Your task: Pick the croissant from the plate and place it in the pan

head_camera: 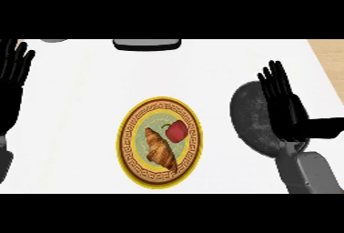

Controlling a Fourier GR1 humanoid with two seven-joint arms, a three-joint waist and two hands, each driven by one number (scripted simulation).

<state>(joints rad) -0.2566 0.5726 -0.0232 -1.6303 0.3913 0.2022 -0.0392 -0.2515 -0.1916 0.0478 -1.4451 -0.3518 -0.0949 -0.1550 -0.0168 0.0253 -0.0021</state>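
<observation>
A golden-brown croissant (161,151) lies on a round plate (132,136) with a yellow rim and brown patterned band, near the middle of the white counter. A red bell pepper (177,131) sits on the same plate, just up and right of the croissant. The dark grey pan (250,119) lies to the plate's right; its handle runs off to the right. My right hand (285,103) hovers over the pan, fingers straight and pointing away, holding nothing. My left hand (12,86) rests open at the left edge, fingers up, far from the plate.
A dark rectangular object (146,44) sits at the counter's far edge, with a small grey item (53,40) to its left. A strip of wooden surface (331,63) shows at the far right beyond the counter.
</observation>
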